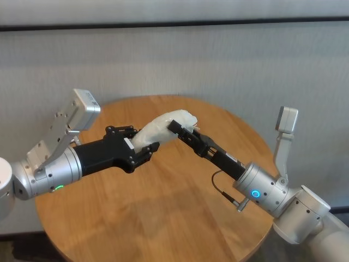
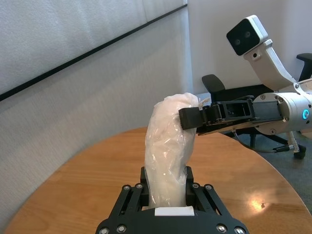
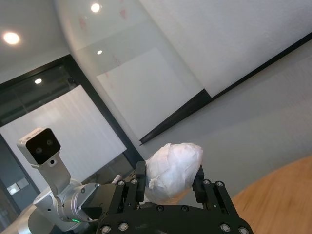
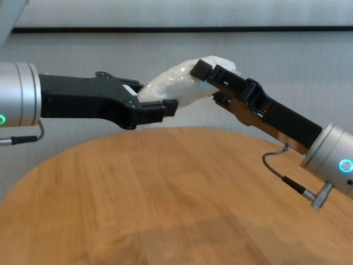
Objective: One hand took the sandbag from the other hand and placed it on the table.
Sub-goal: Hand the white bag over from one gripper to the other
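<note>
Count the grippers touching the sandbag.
2: the left gripper clamps the sandbag at its lower end; the right gripper grips its upper end, above the table.

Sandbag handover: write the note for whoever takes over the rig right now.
Left gripper: shut on the lower end of the sandbag, held in the air above the table.
Right gripper: its fingers sit on both sides of the bag's upper end, apparently closed on it.
Done: both grippers are on the bag.
Left: left gripper lets go, right carries the bag down and sets it on the table.
</note>
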Motion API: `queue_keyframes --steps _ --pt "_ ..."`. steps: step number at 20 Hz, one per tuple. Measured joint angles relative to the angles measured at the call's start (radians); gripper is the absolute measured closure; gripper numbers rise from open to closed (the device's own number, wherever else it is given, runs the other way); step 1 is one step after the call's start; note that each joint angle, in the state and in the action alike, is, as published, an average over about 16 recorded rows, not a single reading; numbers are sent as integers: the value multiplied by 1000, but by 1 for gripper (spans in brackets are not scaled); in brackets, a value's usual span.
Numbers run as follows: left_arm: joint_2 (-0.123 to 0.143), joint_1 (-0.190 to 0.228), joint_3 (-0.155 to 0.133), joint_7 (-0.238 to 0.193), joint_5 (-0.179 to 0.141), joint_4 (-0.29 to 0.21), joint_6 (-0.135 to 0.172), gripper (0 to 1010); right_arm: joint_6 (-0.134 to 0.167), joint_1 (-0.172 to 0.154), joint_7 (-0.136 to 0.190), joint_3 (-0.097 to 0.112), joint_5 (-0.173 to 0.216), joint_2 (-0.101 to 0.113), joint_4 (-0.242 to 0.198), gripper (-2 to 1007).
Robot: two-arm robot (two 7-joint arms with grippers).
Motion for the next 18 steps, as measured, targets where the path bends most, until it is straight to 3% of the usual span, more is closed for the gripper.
queue_keyframes --steps 18 --pt "0 0 0 0 0 0 0 602 0 0 0 0 0 0 0 462"
